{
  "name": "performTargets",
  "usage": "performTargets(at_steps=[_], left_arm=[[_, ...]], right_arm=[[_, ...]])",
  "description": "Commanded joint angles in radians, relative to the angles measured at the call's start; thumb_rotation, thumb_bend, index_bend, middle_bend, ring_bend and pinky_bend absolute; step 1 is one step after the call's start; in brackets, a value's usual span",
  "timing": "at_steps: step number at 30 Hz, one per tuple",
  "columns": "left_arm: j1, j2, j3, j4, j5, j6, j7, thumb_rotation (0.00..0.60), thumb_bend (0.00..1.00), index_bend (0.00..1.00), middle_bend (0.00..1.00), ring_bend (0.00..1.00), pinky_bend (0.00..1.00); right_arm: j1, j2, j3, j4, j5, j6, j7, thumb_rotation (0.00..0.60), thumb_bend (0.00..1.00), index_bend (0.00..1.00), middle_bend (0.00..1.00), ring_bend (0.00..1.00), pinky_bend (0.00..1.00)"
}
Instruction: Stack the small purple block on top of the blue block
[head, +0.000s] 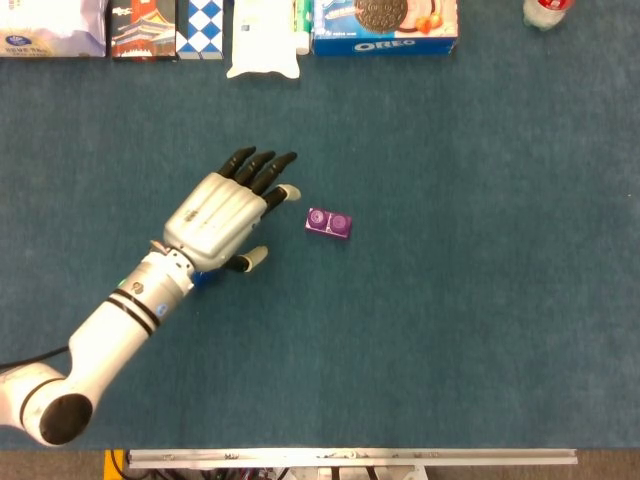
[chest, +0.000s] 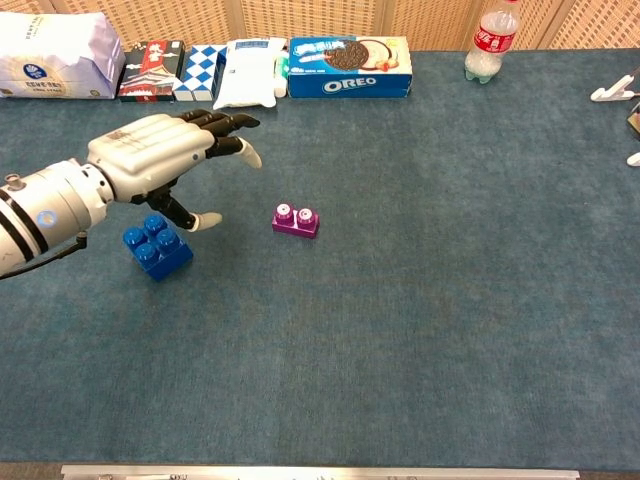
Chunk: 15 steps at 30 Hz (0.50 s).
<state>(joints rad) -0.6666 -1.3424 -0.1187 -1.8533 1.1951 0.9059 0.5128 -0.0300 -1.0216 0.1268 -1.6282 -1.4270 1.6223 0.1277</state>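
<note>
Small purple block (head: 328, 223) just beyond the left robot hand's (head: 223, 215) spread fingertips

Taking the small block (chest: 296, 220) as the landmark: it lies on the counter (chest: 450, 330) near the middle. The larger block (chest: 157, 246) sits well to its left and a little nearer the front edge. The left hand (chest: 160, 155) hangs above the counter between the two, over the larger block's far side, fingers spread and reaching toward the small block without touching it. Far behind the small block, along the counter's back edge, stands a row: a bag (chest: 52, 55) at far left, two boxes (chest: 176, 70), a pouch (chest: 246, 73), then a biscuit box (chest: 349, 53) directly behind. A bottle (chest: 490, 40) stands behind and to the right.
</note>
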Motion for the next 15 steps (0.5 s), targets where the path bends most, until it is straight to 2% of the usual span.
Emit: performTargets(at_steps=[1, 15], left_arm=[[-0.035, -0.027, 0.002, 0.011, -0.049, -0.011, 0.051, 0.6, 0.27, 0.23, 0.0, 0.0, 0.03], [-0.129, -0.095, 0.015, 0.06, -0.246, -0.016, 0.163, 0.6, 0.27, 0.25, 0.0, 0.0, 0.03]], right_arm=[[-0.004, 0.003, 0.003, 0.0, 0.005, 0.001, 0.006, 0.6, 0.55, 0.37, 0.32, 0.21, 0.16], [-0.018, 0.014, 0.016, 0.004, 0.031, 0.0, 0.04, 0.6, 0.55, 0.37, 0.32, 0.21, 0.16]])
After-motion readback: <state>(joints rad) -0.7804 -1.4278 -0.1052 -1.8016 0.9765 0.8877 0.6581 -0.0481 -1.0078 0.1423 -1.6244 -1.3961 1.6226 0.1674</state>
